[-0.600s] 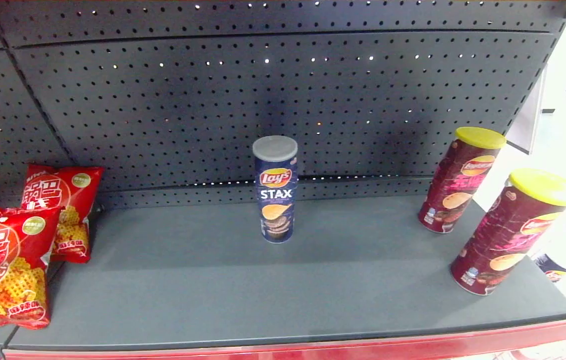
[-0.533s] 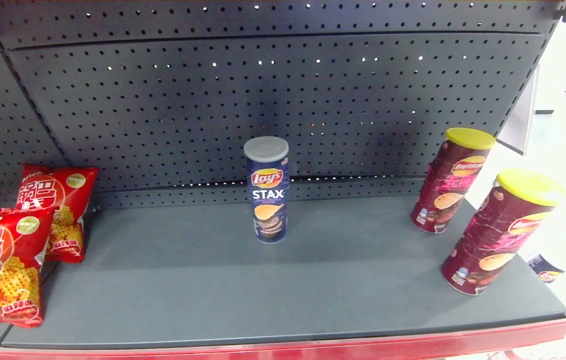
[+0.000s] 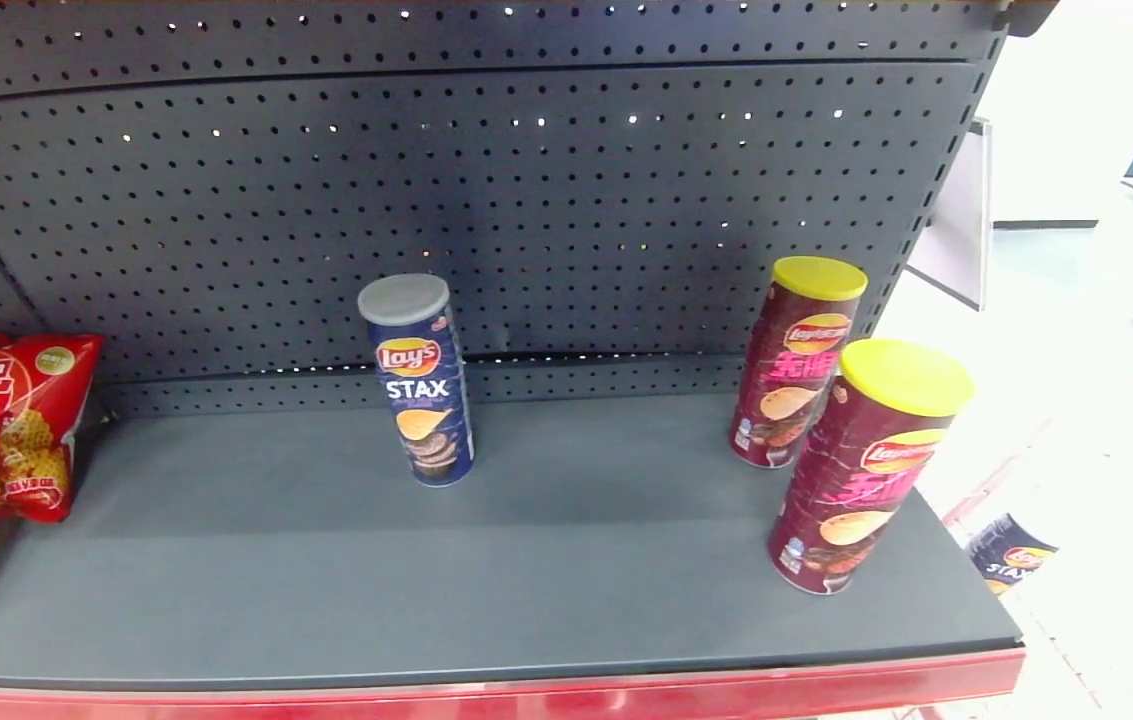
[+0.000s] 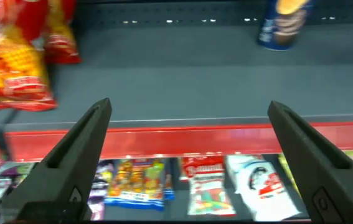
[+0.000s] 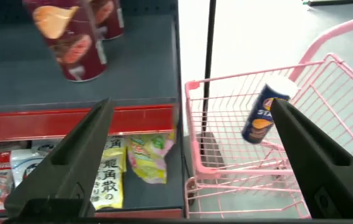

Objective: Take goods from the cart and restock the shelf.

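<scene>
While left gripper (image 4: pixel 188 104) & right gripper (image 5: pixel 192 102) gape wide, empty, grey shelf (image 3: pixel 326 560) holds blue can (image 3: pixel 418 385), pink cart (image 5: pixel 257 163) beside

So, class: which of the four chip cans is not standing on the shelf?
The blue can tilted inside the pink cart. The other blue can, the rear maroon can and the front maroon can stand upright on the shelf.

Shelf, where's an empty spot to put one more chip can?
The widest bare patch on the shelf is between the blue can and the red snack bags. Another lies between the blue can and the two red cans. The right end by the red cans is crowded.
</scene>
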